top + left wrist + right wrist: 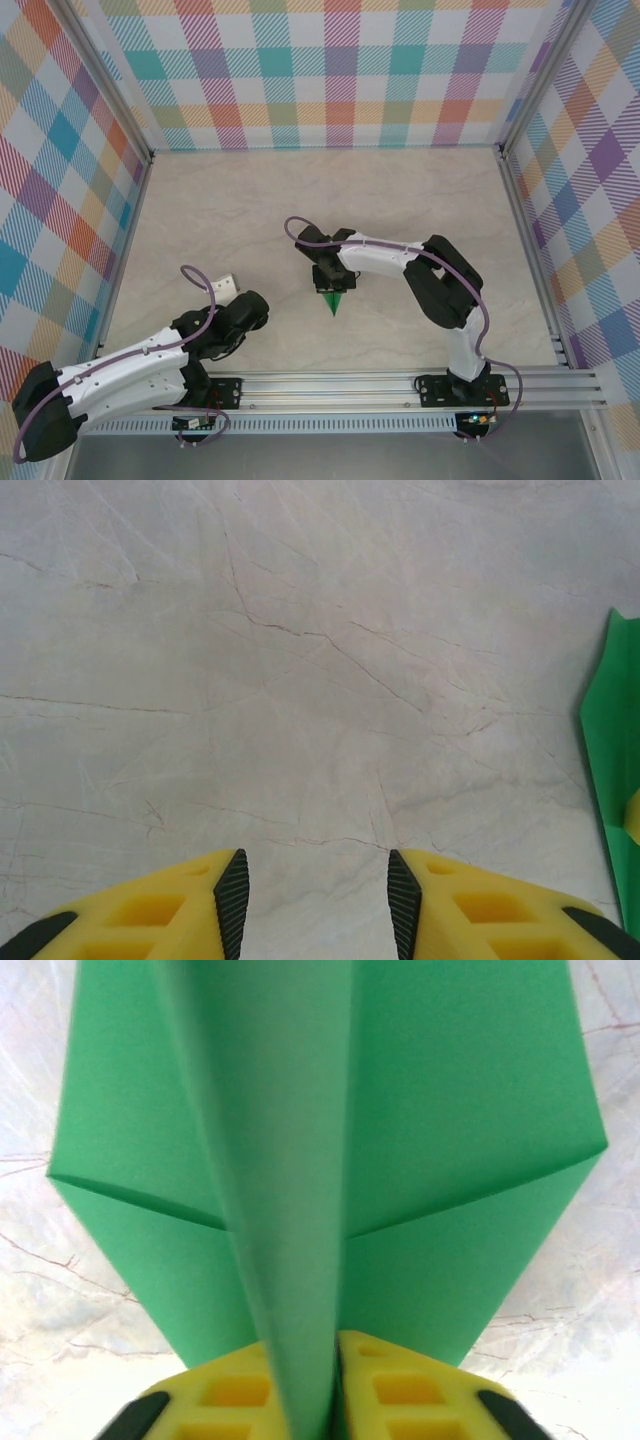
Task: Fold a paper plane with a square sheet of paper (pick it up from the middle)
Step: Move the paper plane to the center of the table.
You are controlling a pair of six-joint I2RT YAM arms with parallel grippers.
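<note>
Your right gripper (335,1385) pinches the paper plane (320,1160) by its centre ridge, mid-table (420,190), nose toward the near edge. Your left gripper (318,900) hangs with its fingers partly open near the plane.

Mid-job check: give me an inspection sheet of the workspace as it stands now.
Surface: pale veined table, bare around the plane.
Job's things: green paper plane, folded, centre ridge and two wings, tip toward the arm bases.
Clutter: nothing seen.
Claws: right claw shut on the plane's centre ridge; left claw open over bare table.
Cables: purple cable looped along each arm, off the paper.
Surroundings: plaid walls on three sides; metal rail at the near edge.
</note>
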